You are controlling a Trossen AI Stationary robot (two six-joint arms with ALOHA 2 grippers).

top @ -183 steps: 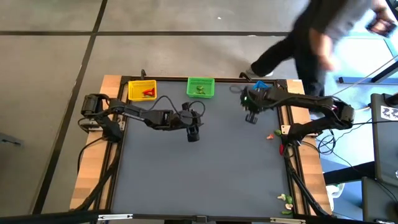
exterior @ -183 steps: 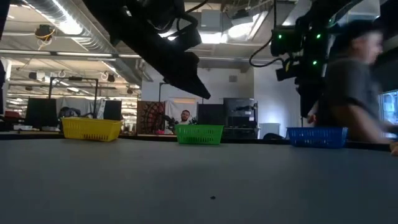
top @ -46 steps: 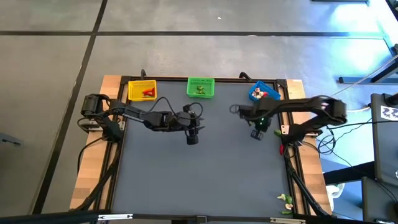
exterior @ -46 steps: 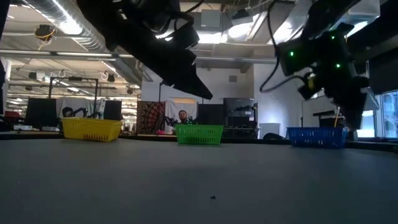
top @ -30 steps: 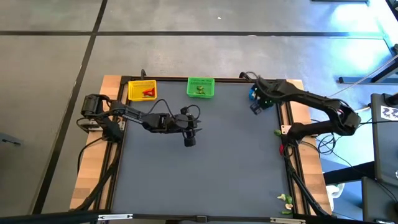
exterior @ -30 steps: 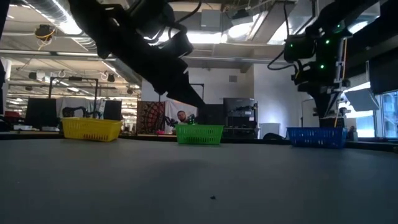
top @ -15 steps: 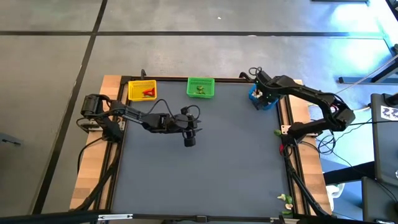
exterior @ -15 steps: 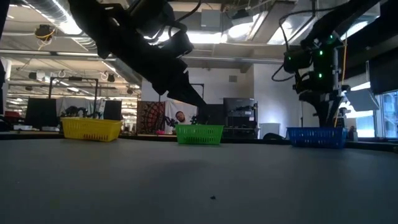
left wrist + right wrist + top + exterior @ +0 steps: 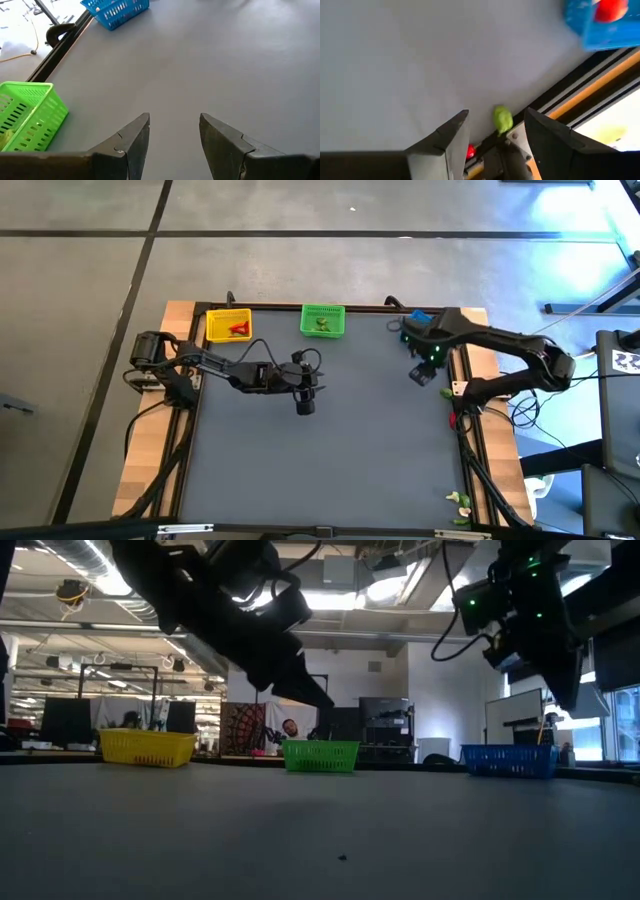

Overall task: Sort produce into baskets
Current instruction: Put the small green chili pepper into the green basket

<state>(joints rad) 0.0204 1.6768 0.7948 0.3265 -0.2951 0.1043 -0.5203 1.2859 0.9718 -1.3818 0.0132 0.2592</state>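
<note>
The right gripper (image 9: 492, 142) has its fingers spread and empty, just beside the blue basket (image 9: 418, 318) at the desk's (image 9: 330, 460) far right corner. The left gripper (image 9: 172, 137), fingers also spread, hovers mid-desk near the green basket (image 9: 322, 320). The step looks like fetching more: a green piece (image 9: 503, 119) and a red piece (image 9: 470, 151) lie at the desk's right edge, calling for a reach down and a pinch.

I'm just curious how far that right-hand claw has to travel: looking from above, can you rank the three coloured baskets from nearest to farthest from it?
Measured from the right gripper in the high view:
1. Blue basket, nearest, at the table's back right corner, partly hidden under the right arm.
2. Green basket, middle of the back edge.
3. Yellow basket, farthest, at the back left.
</note>
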